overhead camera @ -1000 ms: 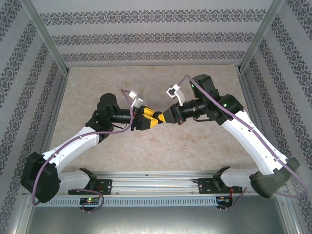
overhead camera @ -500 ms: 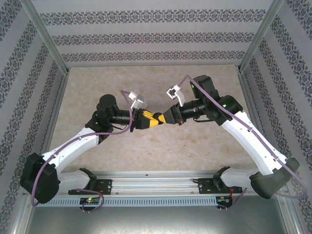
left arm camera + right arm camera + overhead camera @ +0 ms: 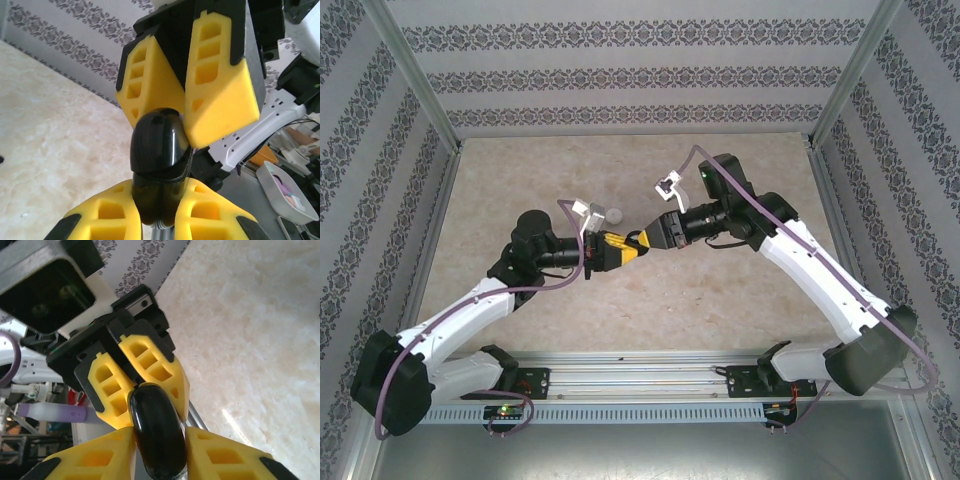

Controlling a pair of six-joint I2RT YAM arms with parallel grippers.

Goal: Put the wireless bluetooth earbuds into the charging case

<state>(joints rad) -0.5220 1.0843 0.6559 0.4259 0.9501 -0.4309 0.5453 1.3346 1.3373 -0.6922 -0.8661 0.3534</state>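
the left gripper was clamped on the black charging case, aloft over the table's middle. the right gripper flanked its other end, grip unclear. a firm left hold and a gentle right touch looked wise.

Looks like a robotics lab test cell: marble-look tabletop boxed in by an aluminium frame with patterned wallpaper panels, and two robot arms bolted to a rail.
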